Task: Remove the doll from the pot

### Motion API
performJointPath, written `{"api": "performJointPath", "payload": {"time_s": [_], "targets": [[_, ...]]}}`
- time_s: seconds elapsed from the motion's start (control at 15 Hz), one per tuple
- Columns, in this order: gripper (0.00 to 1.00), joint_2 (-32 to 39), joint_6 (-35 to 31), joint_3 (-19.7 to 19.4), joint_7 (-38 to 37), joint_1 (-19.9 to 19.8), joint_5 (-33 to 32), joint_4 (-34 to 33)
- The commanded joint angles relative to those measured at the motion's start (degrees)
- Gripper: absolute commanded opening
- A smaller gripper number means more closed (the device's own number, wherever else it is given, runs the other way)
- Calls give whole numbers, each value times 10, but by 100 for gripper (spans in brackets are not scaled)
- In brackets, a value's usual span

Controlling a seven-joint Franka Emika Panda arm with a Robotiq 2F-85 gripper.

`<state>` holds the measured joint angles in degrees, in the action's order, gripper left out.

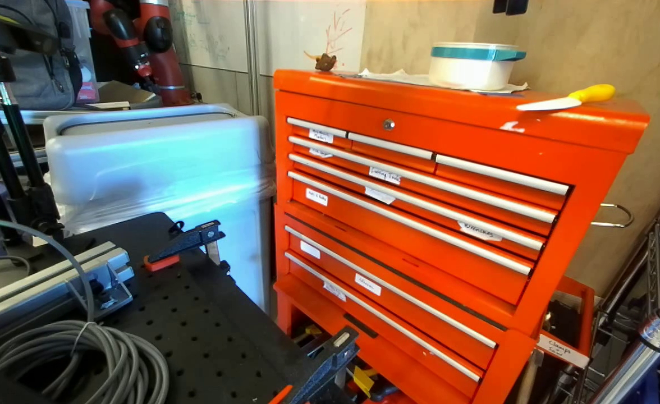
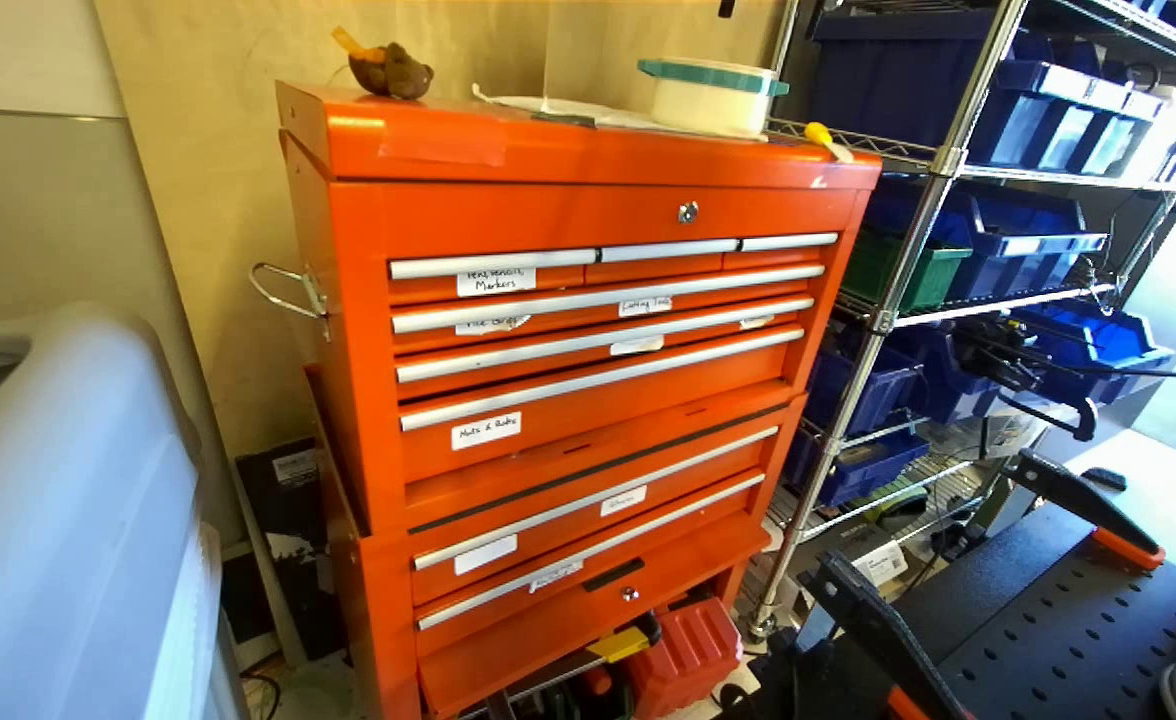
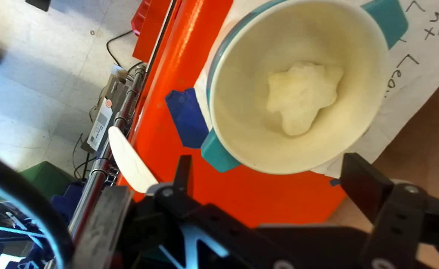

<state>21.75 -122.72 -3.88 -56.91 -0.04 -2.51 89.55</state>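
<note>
Pale doll (image 3: 303, 95) inside the whitish pot (image 3: 238, 101), features indistinct

Work surface is the orange-red tool chest top (image 3: 279, 198). Handwritten paper sheet (image 3: 417, 99) lies on it, edge curled up, blue tape (image 3: 187, 117) at one side. Pot (image 1: 470, 72) stands upright on the sheet. Yellow-handled tool (image 1: 563, 103) lies near one end; small brown object (image 2: 391, 72) with an orange piece (image 2: 348, 43) sits at the opposite end.
</note>
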Motion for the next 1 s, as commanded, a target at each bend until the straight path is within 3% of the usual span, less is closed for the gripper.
{"api": "performJointPath", "payload": {"time_s": [0.0,0.4,0.93], "targets": [[100,15,-13,-5,-10,8,20,-16],[100,26,-117,-5,-29,23,28,20],[100,27,-121,-2,-28,37,47,58]]}}
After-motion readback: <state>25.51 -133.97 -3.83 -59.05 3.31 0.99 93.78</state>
